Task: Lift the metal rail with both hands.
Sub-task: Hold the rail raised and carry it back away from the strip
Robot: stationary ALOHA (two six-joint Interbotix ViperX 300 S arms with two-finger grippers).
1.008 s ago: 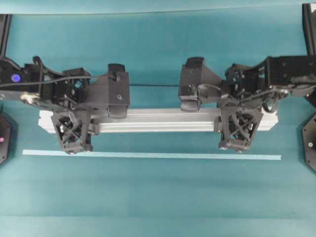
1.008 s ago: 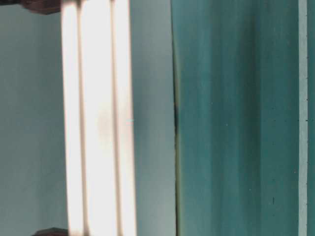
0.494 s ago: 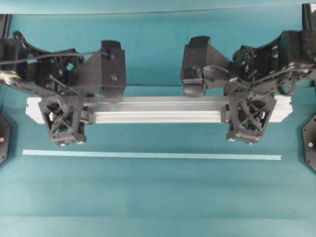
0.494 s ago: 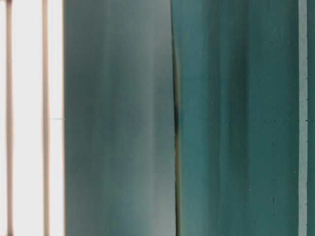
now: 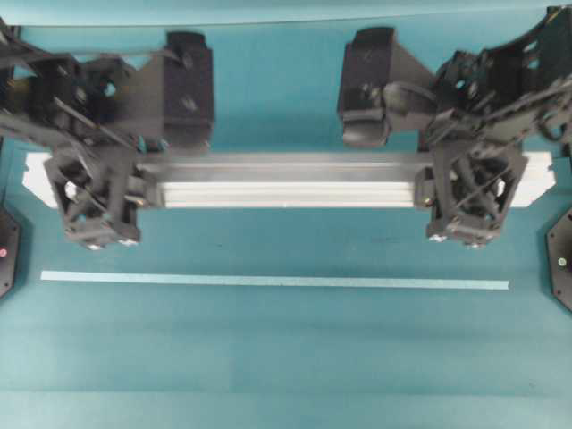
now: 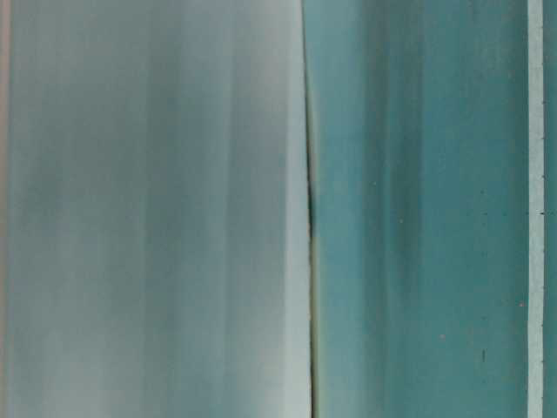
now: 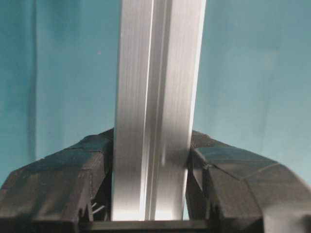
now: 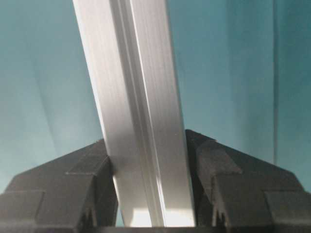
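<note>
The metal rail (image 5: 286,183) is a long silver grooved bar, level and held above the teal table. My left gripper (image 5: 94,189) is shut on it near its left end. My right gripper (image 5: 469,188) is shut on it near its right end. In the left wrist view the rail (image 7: 155,97) runs up between the black fingers (image 7: 63,179) of the gripper (image 7: 150,165), which press its sides. In the right wrist view the rail (image 8: 136,97) sits slightly slanted in the gripper (image 8: 148,165). The table-level view shows no rail.
A thin pale tape strip (image 5: 268,281) lies on the table nearer the front, parallel to the rail; it also shows at the right edge of the table-level view (image 6: 535,209). Black arm bases (image 5: 563,264) stand at both side edges.
Both grippers have risen with the rail held between them. In the overhead view it looks larger and farther back. It has slid out of the table-level view to the left.
</note>
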